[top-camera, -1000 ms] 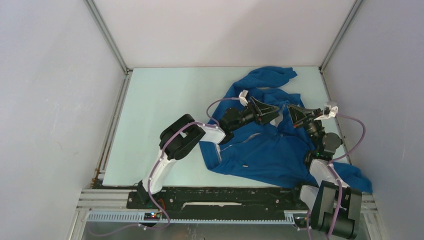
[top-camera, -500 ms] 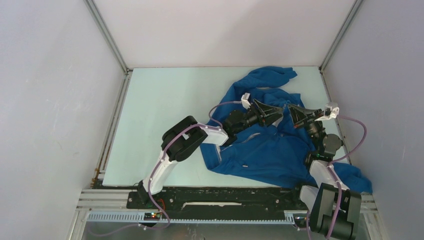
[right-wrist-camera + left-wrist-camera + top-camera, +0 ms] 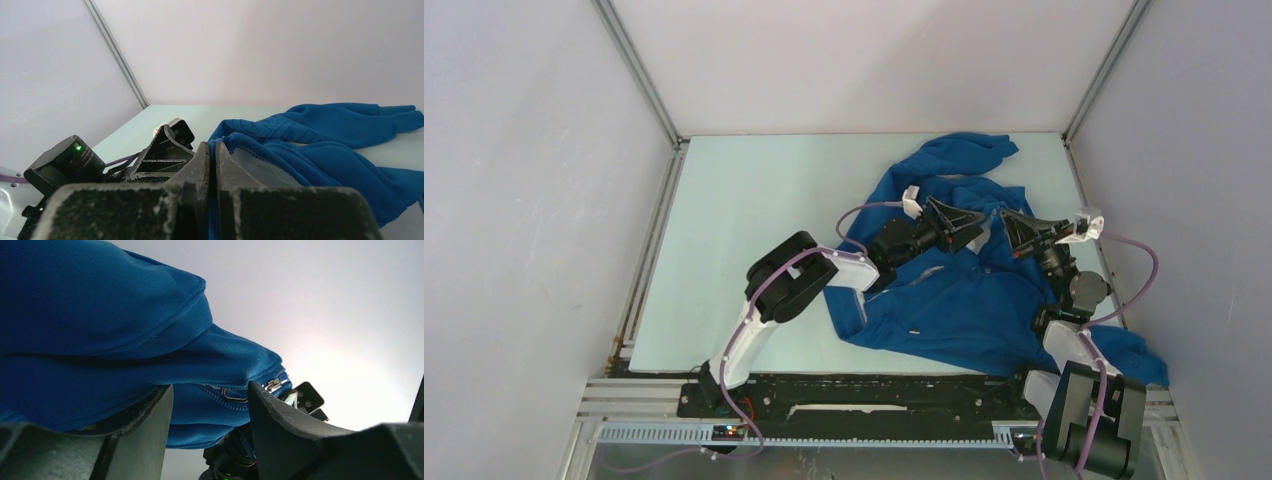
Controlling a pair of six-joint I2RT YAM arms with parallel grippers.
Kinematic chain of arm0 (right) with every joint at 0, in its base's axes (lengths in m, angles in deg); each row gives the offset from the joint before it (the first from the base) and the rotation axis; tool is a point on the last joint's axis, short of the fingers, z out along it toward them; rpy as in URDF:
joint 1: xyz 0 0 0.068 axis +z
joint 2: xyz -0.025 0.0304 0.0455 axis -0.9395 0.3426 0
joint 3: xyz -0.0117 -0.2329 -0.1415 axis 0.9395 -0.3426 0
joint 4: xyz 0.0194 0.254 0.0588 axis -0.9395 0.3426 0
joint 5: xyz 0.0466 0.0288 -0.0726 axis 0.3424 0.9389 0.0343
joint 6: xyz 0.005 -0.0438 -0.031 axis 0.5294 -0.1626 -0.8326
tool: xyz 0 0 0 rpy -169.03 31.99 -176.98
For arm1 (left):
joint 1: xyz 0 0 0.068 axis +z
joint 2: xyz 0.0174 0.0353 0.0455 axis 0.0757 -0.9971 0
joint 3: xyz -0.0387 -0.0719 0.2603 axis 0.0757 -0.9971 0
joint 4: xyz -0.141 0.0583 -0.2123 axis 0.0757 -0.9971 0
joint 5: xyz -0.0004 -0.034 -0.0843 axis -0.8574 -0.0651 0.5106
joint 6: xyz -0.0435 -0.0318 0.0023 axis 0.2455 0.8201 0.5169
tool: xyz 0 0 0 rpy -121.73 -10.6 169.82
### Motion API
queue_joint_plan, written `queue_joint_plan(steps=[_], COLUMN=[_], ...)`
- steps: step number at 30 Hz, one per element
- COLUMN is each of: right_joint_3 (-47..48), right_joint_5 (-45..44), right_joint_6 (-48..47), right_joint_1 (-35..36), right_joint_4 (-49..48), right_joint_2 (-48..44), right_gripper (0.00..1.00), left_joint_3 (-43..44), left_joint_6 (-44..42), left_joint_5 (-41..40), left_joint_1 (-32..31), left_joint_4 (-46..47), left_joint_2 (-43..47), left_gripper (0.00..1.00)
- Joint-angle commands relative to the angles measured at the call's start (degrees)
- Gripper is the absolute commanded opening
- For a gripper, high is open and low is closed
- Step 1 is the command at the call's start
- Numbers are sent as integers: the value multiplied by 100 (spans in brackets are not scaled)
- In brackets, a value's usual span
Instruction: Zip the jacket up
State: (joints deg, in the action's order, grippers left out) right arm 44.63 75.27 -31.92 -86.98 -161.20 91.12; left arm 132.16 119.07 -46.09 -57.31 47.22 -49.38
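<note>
R gripper (image 3: 216,150) pinches jacket (image 3: 964,300) edge; L gripper (image 3: 210,387) spread round fold beside zip pull (image 3: 274,385). Cloth likely soft, floppy: take pull, keep edge taut

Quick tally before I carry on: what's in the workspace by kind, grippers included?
blue jacket: 1
grippers: 2 (left gripper, right gripper)
Total: 3
</note>
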Motion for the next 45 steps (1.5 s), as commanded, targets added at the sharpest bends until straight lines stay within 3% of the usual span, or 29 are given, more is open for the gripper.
queue_joint_plan(steps=[1, 8, 30, 45], right_joint_3=[-1, 21, 61, 54], right_joint_5=[16, 32, 78, 128], right_joint_6=[98, 188, 280, 355], right_joint_1=[-21, -47, -213, -311], right_joint_4=[-624, -757, -765, -783], right_joint_2=[4, 63, -3, -43], right_gripper=[0, 0, 0, 0], left_joint_3=[464, 736, 1417, 657], left_joint_6=[-154, 26, 392, 458], left_joint_5=[-90, -53, 294, 302], left_joint_1=[10, -83, -144, -88], left_joint_4=[324, 439, 684, 1125], left_joint_2=[62, -62, -390, 45], left_gripper=[61, 67, 73, 60])
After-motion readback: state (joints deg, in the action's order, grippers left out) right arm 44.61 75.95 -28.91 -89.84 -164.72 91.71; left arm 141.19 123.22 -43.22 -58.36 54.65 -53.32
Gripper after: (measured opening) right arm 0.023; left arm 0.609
